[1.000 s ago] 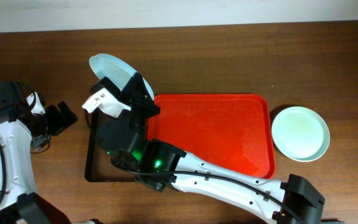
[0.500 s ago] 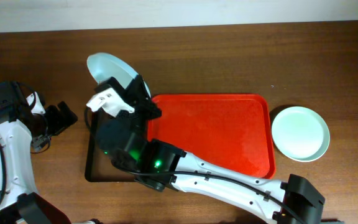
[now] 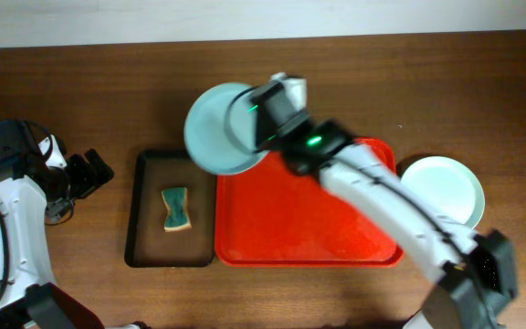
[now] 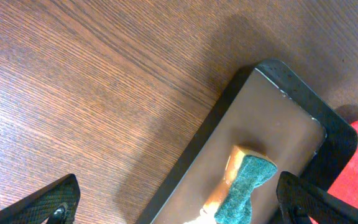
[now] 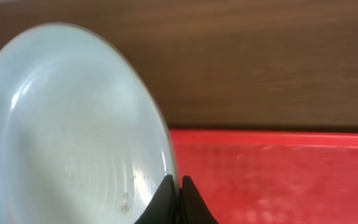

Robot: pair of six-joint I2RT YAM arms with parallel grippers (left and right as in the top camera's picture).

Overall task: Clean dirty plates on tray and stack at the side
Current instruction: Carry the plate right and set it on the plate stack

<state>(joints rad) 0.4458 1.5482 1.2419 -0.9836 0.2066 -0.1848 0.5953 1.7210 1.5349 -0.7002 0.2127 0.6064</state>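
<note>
Your right gripper point(image 5: 176, 191) is clamped on the rim of a plate point(image 3: 219, 139), its two black fingers pressed together over the edge. In the overhead view the plate sits at the far left corner of the red tray point(image 3: 336, 224), partly over that corner and partly over the table point(image 3: 80, 82). In the right wrist view the plate is glossy and pale, with a few faint specks low on its face.

A second plate point(image 3: 441, 195) lies flat on the table just beside the red tray's right edge.

Your left gripper point(image 3: 91, 172) hangs over the table left of the black tray point(image 3: 144, 247), fingers spread wide apart and holding nothing. A green and yellow sponge point(image 4: 246, 186) lies in the black tray.
</note>
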